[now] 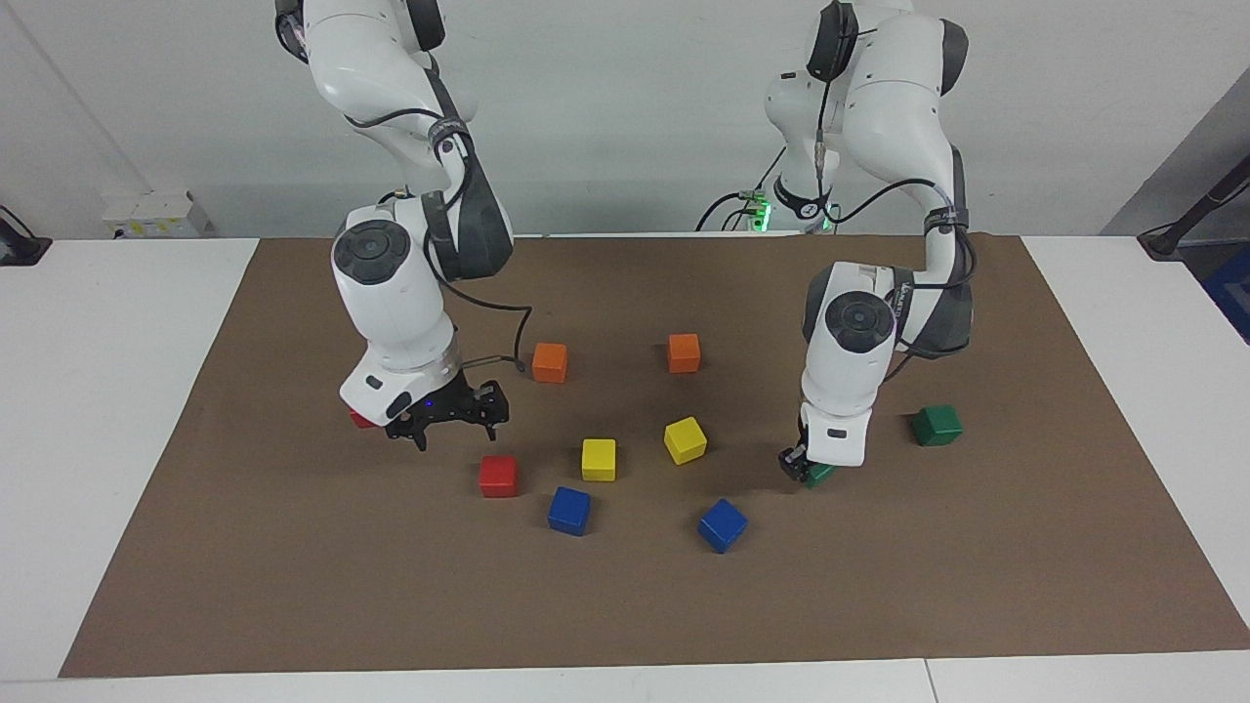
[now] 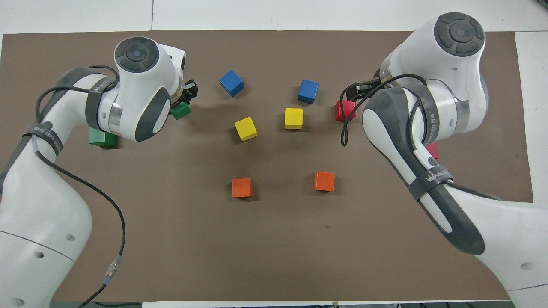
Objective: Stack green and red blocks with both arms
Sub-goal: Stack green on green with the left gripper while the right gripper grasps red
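White table [image 1: 117, 391] under brown mat [image 1: 625, 605]; on it red, green, orange, yellow, blue cubes

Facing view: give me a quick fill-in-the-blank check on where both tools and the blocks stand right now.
1. The left tool is shut on a ____ block.
2. The right tool is open above the mat, close to a ____ block.
3. The other green block lies toward the ____ arm's end of the table.
4. The two blocks nearest the robots are ____.

Missing words: green; red; left; orange
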Tool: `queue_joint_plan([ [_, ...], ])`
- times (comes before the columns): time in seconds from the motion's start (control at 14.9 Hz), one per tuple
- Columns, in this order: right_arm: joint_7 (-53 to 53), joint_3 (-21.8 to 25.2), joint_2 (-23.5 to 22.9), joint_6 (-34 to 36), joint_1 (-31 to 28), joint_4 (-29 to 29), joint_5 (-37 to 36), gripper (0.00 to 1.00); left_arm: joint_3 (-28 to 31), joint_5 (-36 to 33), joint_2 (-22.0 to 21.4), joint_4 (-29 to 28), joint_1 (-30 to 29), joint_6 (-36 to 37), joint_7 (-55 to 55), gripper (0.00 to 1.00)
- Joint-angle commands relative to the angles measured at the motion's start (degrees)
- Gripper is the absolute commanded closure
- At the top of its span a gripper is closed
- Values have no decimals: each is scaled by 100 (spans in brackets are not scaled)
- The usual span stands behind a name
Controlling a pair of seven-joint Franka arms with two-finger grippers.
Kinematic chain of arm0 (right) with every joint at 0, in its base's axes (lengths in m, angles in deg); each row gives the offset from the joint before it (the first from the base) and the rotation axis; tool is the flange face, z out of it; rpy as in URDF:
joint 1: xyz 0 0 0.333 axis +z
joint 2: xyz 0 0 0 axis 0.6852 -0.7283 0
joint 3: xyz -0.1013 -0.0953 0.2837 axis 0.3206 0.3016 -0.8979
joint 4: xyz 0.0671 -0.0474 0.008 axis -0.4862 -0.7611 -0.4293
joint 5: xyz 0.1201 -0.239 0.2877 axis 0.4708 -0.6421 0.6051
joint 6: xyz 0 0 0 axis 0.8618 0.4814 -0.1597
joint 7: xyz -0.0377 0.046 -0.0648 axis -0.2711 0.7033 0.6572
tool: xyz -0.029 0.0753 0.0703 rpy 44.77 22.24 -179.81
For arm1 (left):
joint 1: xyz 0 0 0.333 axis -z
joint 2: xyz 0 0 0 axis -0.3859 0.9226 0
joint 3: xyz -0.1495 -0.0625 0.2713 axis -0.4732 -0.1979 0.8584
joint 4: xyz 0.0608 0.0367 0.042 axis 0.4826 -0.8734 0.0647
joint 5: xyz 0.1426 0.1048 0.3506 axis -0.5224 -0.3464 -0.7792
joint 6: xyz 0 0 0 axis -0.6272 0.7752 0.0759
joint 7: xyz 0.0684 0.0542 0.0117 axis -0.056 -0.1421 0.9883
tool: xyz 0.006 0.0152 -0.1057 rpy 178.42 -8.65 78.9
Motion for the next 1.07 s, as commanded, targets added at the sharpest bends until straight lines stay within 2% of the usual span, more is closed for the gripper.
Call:
queue_joint_plan([
  [0.0, 264, -4, -232, -45, 159, 170, -12, 0, 11, 385, -713, -482, -466, 282, -1286, 100],
  [0.2, 449, -4, -513, -45, 213, 301, -29, 0, 20, 713, -1215, -914, -977, 431, -2606, 100],
  [0.47, 458, -4, -716, -106, 213, 345, -56, 0, 20, 844, -1260, -932, -1513, 537, -4082, 100],
  [0.6, 458, -4, -742, -465, 134, 241, -73, 0, 28, 1020, -1260, -950, -1724, 537, -4830, 100],
  [1.01, 702, -4, -874, -572, 142, 240, 23, 0, 46, 1029, -1330, -1213, -2015, 362, -5781, 100],
])
